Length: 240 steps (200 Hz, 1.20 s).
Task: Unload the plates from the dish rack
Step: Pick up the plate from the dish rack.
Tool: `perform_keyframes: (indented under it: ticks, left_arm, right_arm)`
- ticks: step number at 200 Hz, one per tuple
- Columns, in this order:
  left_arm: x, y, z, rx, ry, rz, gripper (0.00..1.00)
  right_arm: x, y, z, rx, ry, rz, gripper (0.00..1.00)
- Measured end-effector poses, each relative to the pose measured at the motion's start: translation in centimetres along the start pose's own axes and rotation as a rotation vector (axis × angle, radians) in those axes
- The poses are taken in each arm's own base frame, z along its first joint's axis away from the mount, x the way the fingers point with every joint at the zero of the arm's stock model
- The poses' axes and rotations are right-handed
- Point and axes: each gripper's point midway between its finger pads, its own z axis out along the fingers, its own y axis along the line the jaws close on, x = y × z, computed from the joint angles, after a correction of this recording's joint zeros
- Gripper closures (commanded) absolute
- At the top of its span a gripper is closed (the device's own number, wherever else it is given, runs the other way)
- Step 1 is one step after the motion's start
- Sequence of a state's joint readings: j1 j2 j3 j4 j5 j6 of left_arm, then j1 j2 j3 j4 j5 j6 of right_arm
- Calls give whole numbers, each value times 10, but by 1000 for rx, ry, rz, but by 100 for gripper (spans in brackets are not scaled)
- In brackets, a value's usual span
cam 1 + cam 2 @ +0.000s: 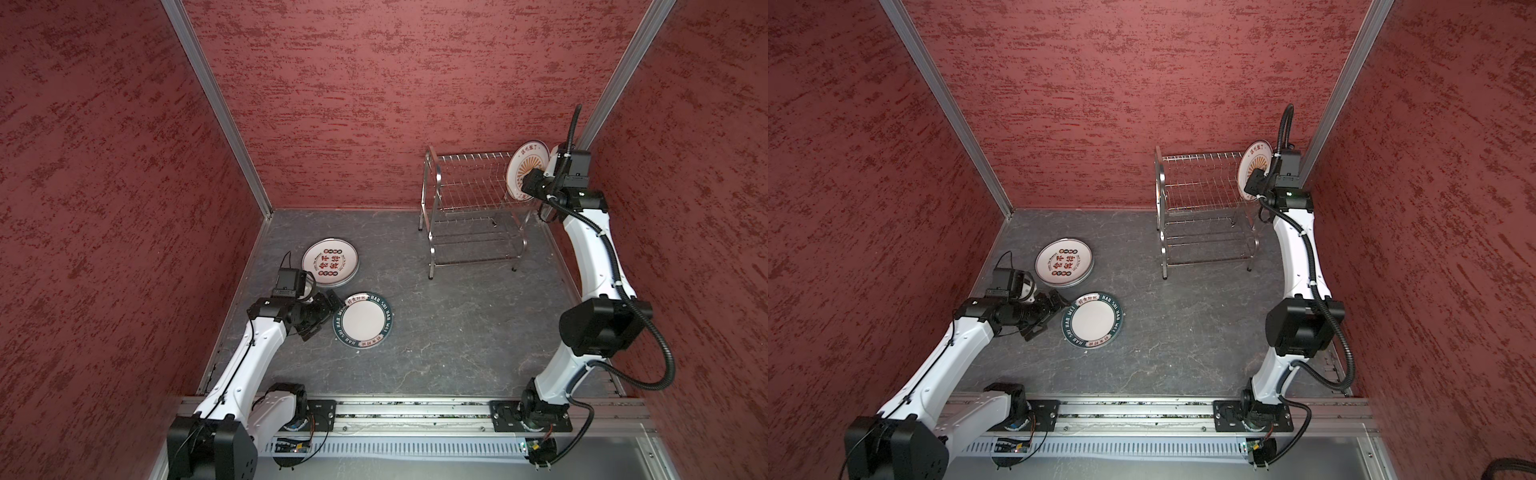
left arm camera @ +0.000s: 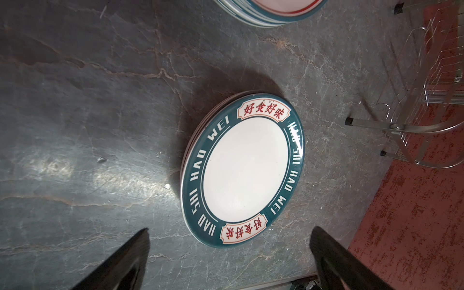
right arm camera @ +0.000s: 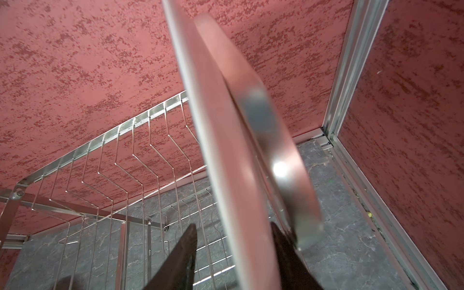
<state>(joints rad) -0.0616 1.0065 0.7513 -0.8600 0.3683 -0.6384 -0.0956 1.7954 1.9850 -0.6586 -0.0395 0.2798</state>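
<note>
Red walls [image 3: 75,75] hem my right gripper [image 3: 233,227]; its jaws straddle the plate [image 1: 524,160] at the dish rack's [image 1: 469,187] end nearest my hand, one finger not yet touching. I'd close squarely, then lift straight.

**Lettering on the plates**

The teal-rimmed plate [image 2: 242,170] on the table [image 2: 100,125] carries "HAO SHI HAO WEI" in white capitals, once along each side of its dark rim. It also has the red characters 好食好味 in two cream panels set opposite each other. In both top views the plate topping the other stack [image 1: 329,262] shows large red-and-black Chinese characters, too small to read surely. The sunburst plate [image 1: 523,166] in the dish rack [image 1: 471,183] bears red characters along its rim, likewise illegible.
</note>
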Motion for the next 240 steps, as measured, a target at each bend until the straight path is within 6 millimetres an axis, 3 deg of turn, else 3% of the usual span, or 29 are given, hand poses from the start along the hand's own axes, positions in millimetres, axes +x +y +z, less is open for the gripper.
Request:
perform_keyframes:
  ticks: [41,167,240]
  left_arm:
    - [-1,-3,-3,16,-16,8,1]
    - [1,1,5,5,14,-16,0]
    - [-2,-4,1,35,-8,-8,0]
  right_arm:
    - [7,-4,13,0,-14,-16,64]
    - [-2,-5,18,-4,-81,-68,90]
    - [0,-4,16,-18,-89,-93,95]
